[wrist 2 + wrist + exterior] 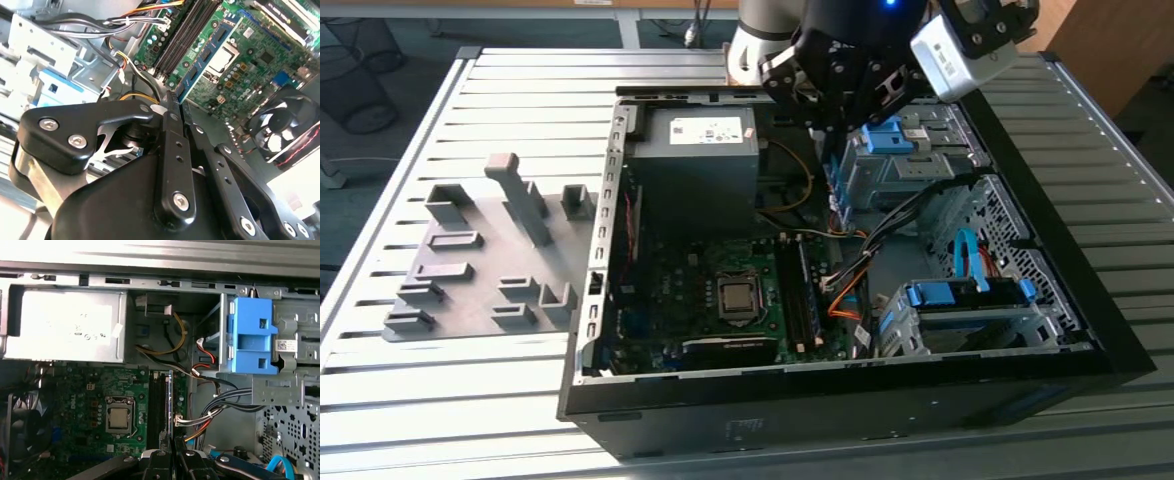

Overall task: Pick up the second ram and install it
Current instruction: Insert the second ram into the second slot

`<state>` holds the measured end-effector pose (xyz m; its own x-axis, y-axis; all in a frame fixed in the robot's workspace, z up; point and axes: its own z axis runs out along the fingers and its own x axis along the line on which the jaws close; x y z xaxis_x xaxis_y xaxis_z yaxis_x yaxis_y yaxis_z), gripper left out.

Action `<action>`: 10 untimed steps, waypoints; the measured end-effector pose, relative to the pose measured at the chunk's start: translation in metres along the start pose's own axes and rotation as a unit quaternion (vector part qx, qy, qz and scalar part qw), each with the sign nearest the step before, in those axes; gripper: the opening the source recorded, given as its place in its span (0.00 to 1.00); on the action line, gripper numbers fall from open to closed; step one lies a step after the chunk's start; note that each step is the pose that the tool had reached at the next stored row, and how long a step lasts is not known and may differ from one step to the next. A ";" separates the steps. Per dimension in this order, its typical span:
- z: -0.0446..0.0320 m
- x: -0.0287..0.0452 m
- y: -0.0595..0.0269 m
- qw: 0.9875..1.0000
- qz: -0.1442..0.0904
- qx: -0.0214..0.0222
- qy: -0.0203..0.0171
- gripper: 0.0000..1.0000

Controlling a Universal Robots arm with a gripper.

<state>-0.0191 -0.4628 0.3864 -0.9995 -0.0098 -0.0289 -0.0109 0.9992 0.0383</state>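
The second ram (171, 405) is hanging edge-on in the first wrist view, appearing as a thin blue-green strip running out from the fingertips. In the second wrist view its flat face (207, 55) is showing a row of black chips. In the exterior view it (831, 195) is pointing downward into the open computer case (854, 400).

The gripper (172, 452) is clenching the stick by one end, with both fingers pressing against its faces. Whether the far end of the stick is touching anything cannot be determined.

Beside the stick, the dark memory slots (157, 405) are running parallel to it on the green motherboard (90, 390). The square processor socket (119, 417) is sitting further along the board. The silver power supply (65, 327) is occupying the corner of the case beyond the board. A bright-blue drive-bay clip (252, 335) is sitting on the metal cage on the other side of the stick. Bundled cables (210, 412) are crossing between that cage and the board.

In the exterior view, a grey slotted holder tray (467, 290) is lying on the slatted table (454, 420), at the exterior view's left of the case.
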 end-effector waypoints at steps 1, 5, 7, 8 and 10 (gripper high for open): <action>0.0005 0.0001 0.0000 1.000 0.007 0.000 0.000 0.14; 0.0019 0.0010 -0.0001 1.000 0.010 0.000 0.002 0.14; 0.0039 0.0011 -0.0006 1.000 0.009 0.000 0.003 0.14; 0.0051 0.0015 -0.0008 1.000 0.009 0.000 0.004 0.14; 0.0071 0.0022 -0.0015 1.000 0.008 0.000 0.005 0.14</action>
<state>-0.0211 -0.4641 0.3792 -0.9998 0.0057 -0.0175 0.0050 0.9993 0.0383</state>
